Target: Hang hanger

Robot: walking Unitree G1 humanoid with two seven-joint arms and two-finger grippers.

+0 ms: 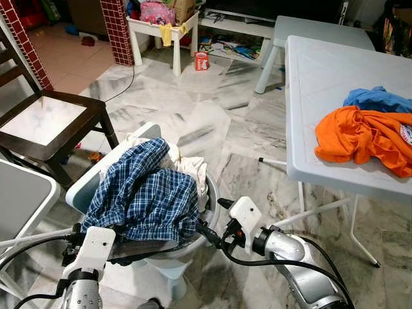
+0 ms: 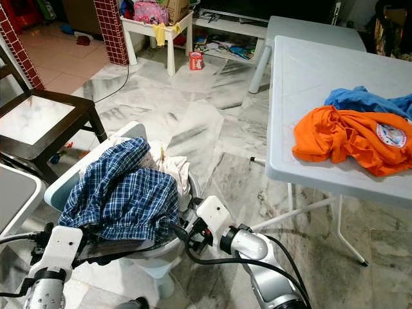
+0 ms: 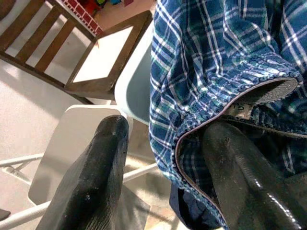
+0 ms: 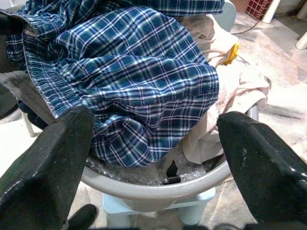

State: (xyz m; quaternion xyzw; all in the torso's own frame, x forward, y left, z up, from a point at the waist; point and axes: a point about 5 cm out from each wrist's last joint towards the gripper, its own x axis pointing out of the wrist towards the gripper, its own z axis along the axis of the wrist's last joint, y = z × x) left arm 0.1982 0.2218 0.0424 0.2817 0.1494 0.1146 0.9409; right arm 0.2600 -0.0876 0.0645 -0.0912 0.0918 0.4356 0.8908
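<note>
Left pincer (image 3: 163, 177): fingers spread wide at the near left edge of the laundry heap. One finger (image 3: 244, 177) sits inside the elastic waistband of the blue plaid shorts (image 1: 145, 193); the other is outside the cloth. Nothing is clamped.
Right pincer (image 4: 153, 163): fingers spread wide, level with the rim of the grey basin (image 4: 158, 189), both at the right side of the heap. It holds nothing.
Blue plaid shorts: draped over the top of the heap in the basin, waistband hanging toward me.
Waistband label (image 3: 240, 111): a small tag with printing, too blurred to read.
Cream cloth (image 4: 225, 91): lies under the shorts, spilling over the far rim of the basin.
Basin support: a pale blue stool (image 4: 144, 215).
Hanger: I cannot make one out among the clothes.
Desk (image 1: 335, 84): white and plastic, at my right. It carries an orange shirt (image 1: 360, 135) touching a blue garment (image 1: 376, 98).
Orange shirt print (image 2: 391, 135): a round emblem, lettering not legible.
Dark wooden chair (image 1: 45, 129): at my left, on the marble floor.
</note>
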